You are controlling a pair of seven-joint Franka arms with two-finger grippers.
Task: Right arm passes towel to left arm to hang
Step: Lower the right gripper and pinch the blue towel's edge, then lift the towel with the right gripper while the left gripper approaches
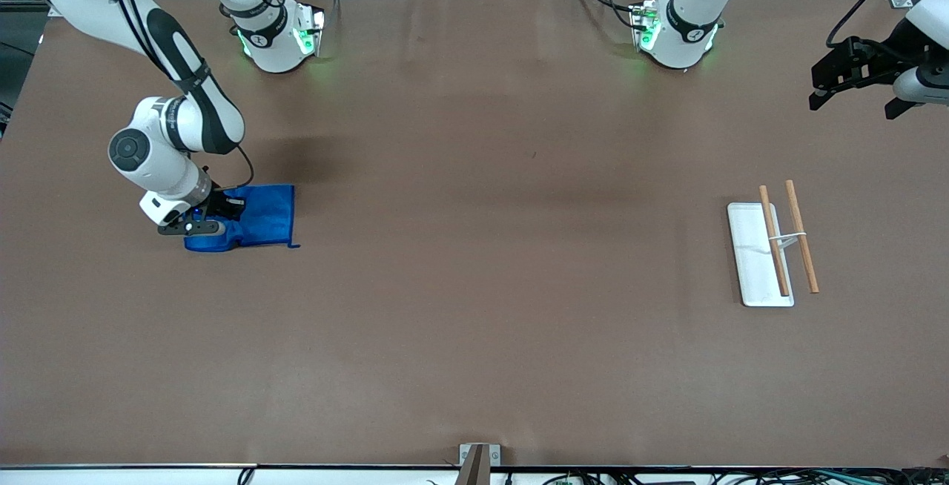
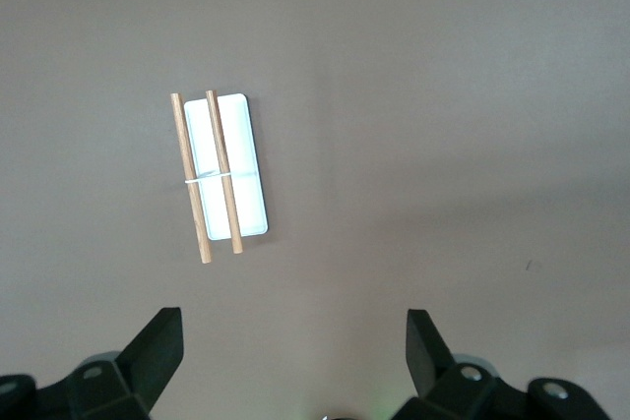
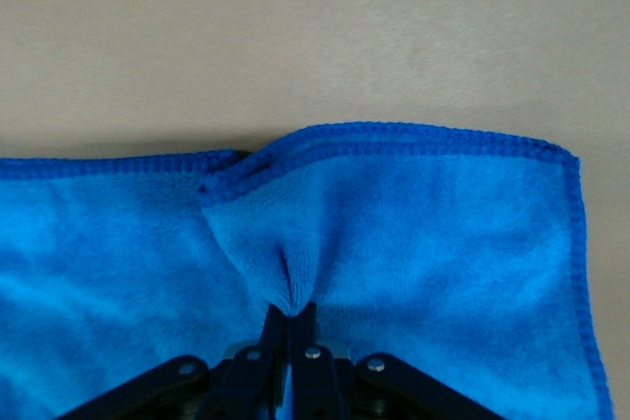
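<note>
Right wrist view: right gripper (image 3: 292, 327) pinches a soft fold of fuzzy blue towel (image 3: 413, 233); left gripper (image 2: 293, 346) hangs wide open, empty.

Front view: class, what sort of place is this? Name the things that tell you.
Most likely a robotics lab or test bench. Two arms are bolted to a wide brown table; cables run along its edges; the only props are a blue towel and a small hanging rack.
</note>
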